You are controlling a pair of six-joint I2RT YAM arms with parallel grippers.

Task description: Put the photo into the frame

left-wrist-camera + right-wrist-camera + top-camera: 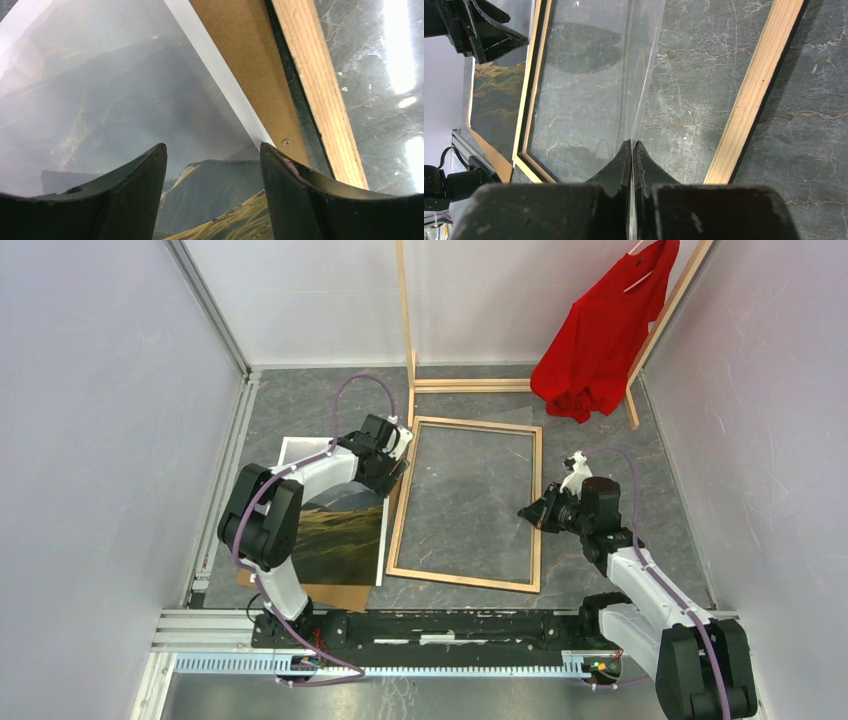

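Left wrist: left gripper (pixel 212 147) spread over photo (pixel 125 100) edge beside frame (pixel 316 90); right gripper (pixel 632 144) pinching clear sheet (pixel 594 75).

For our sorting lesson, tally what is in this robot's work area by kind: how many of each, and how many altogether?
Grippers: 2, the left gripper and the right gripper
Photo: 1
Frame: 1
Backing board: 1
Clear sheet: 1
Wooden rack: 1
Red shirt: 1
Total: 8
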